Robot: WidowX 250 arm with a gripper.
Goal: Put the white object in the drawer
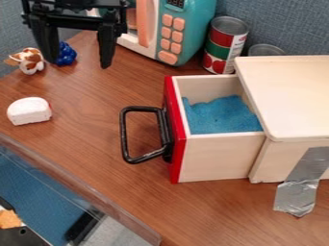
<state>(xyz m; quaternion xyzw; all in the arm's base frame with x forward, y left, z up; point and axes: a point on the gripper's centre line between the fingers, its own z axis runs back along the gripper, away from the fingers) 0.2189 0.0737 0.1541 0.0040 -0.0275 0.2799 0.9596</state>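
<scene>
My gripper [78, 63] hangs at the upper left over the back of the table, its two fingers spread wide apart with nothing held between them. The white object [30, 111], a small rounded block with a bit of red at its right end, lies on the wood at the left, below and to the left of the gripper. At the right, the wooden drawer [215, 156] with a red front and black handle is pulled out of its box; a blue cloth-like piece [221, 115] lies inside it.
Behind the drawer stand a tall can [225, 45] and a shorter can. A teal toy microwave [186, 29] is at the back. Near the gripper are a brown-and-white toy [30, 61] and a blue toy [65, 54]. A clear-walled edge [77, 185] borders the lower left.
</scene>
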